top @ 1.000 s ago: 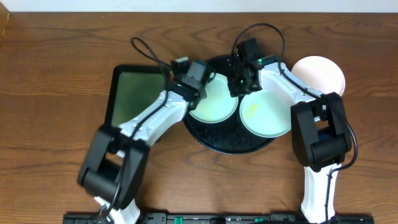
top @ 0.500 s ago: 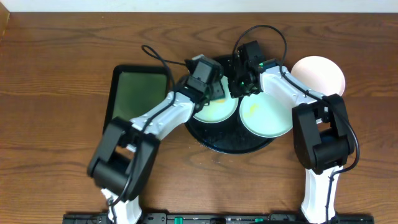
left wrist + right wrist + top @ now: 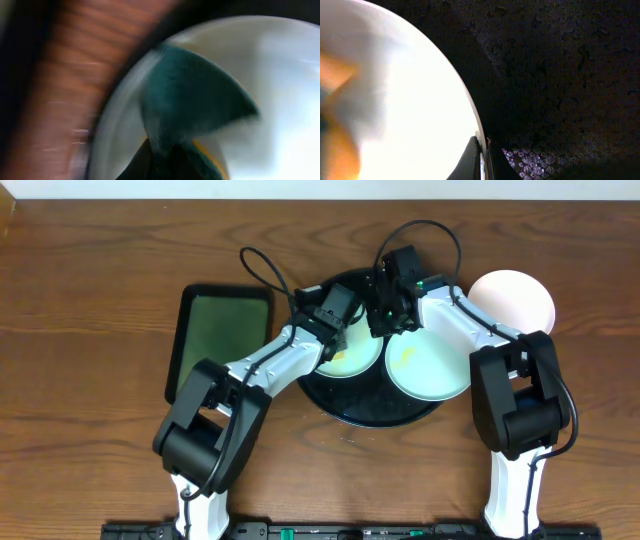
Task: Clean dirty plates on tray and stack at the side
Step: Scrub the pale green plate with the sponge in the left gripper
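Green sponge clamped in my left end effector should scrub flat while my right end effector clamps the mint plate by its rim.

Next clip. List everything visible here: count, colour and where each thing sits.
round tray: one, black, table centre
left mint plate: one, pale green, on the round tray
right mint plate: one, pale green with yellow smears, on the round tray
white plate: one, on the table right of the round tray
rectangular tray: one, dark green, left of the round tray
sponge: one, dark green with a yellow layer, on the left mint plate
table: one, brown wood
left gripper: shut on the sponge
right gripper: pinching the left mint plate's rim
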Controlling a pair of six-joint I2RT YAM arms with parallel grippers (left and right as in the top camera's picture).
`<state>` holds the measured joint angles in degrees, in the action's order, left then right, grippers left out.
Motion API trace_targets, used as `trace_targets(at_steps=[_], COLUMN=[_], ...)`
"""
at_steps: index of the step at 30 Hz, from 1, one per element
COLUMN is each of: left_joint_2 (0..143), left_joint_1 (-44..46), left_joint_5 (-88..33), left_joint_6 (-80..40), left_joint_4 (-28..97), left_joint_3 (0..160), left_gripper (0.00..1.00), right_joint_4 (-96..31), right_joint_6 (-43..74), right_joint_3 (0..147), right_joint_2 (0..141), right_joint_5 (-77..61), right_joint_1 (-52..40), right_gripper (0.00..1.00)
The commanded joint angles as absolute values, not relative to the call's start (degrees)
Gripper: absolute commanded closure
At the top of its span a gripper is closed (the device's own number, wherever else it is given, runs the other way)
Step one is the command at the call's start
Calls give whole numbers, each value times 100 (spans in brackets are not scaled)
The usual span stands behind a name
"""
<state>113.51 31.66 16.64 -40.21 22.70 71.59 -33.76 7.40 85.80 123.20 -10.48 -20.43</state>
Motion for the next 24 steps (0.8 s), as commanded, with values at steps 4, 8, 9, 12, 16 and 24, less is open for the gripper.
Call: trace_targets(at_steps=[4, 8, 9, 12, 16, 24], left_joint_2=[11059, 10591, 10501, 10438, 10628, 11246], left_joint_1=[2895, 2895, 2893, 2895, 2921, 3009], left_joint_5=[3632, 3020, 2556, 917, -252, -456], left_joint_6=[-3695, -3570, -3483, -3433, -3828, -4099], left_joint_4=[2635, 2296, 2137, 1586, 1186, 1083], left_joint_3=[6917, 6928, 6928, 6928, 6923, 6923], left_gripper=[92, 92, 92, 92, 92, 92], right_joint_4=[-3511, -3511, -3511, -3509, -3514, -3559], right_joint_6=[766, 766, 766, 766, 768, 766], right_joint_3=[8265, 8265, 8265, 8265, 8265, 8265], right_joint_2=[12742, 12742, 12742, 12742, 12742, 12742], right_joint_5=[-797, -799, -797, -797, -799, -799], right_joint_1=[-2106, -2106, -2106, -2106, -2106, -2106], right_gripper=[99, 99, 99, 99, 99, 99])
